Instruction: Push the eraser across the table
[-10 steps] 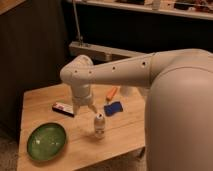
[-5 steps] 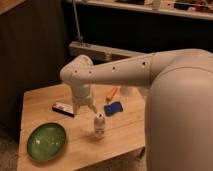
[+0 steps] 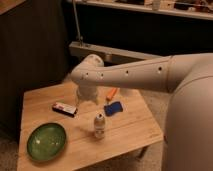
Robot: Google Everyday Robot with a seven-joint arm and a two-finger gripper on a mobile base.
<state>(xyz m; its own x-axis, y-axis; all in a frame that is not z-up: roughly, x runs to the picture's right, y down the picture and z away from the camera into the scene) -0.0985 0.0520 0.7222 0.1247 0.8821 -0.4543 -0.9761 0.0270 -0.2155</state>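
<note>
We see the table (image 3: 131, 131) as pale wood, laid in planks with visible seams and a matt, faintly satin finish. The eraser (image 3: 65, 108) looks like a smooth, dull block, white in the middle, red at one end, dark at the edges. The green plate (image 3: 46, 141) seems glazed, and we catch a soft sheen on it. The small bottle (image 3: 99, 126) looks like pale plastic with a light gloss. The blue pad (image 3: 113, 108) appears soft and matt, the orange stick (image 3: 112, 93) smooth. The arm (image 3: 131, 75) wears a smooth, off-white matt shell dotted with small dark holes. The gripper (image 3: 86, 98), hanging over the table near the eraser, has the same pale matt casing.
</note>
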